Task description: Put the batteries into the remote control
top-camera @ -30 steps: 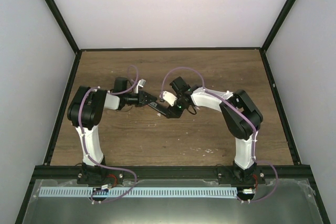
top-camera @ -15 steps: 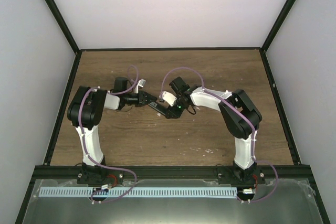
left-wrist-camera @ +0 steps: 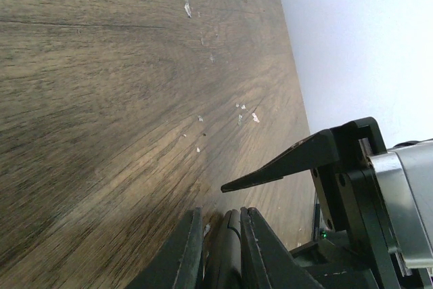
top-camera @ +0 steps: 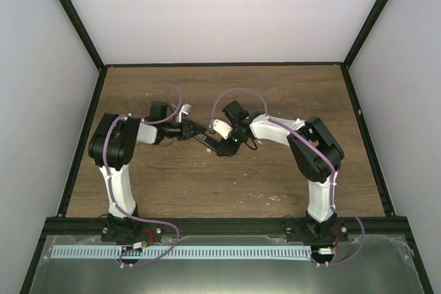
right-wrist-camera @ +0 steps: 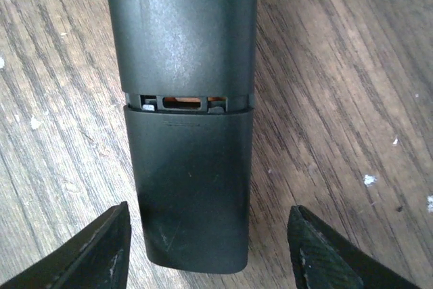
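The left gripper (left-wrist-camera: 223, 235) is clamping 1 remote control (right-wrist-camera: 183, 45); the right gripper (right-wrist-camera: 206, 252) is straddling its end, jaws parted, holding nothing.

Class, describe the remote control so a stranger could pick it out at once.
Start at the wooden table and find the right hand near its middle. The remote control is the slim black bar framed by that open hand. Unlike the black hand, it bears a white printed code and a narrow cross slot.
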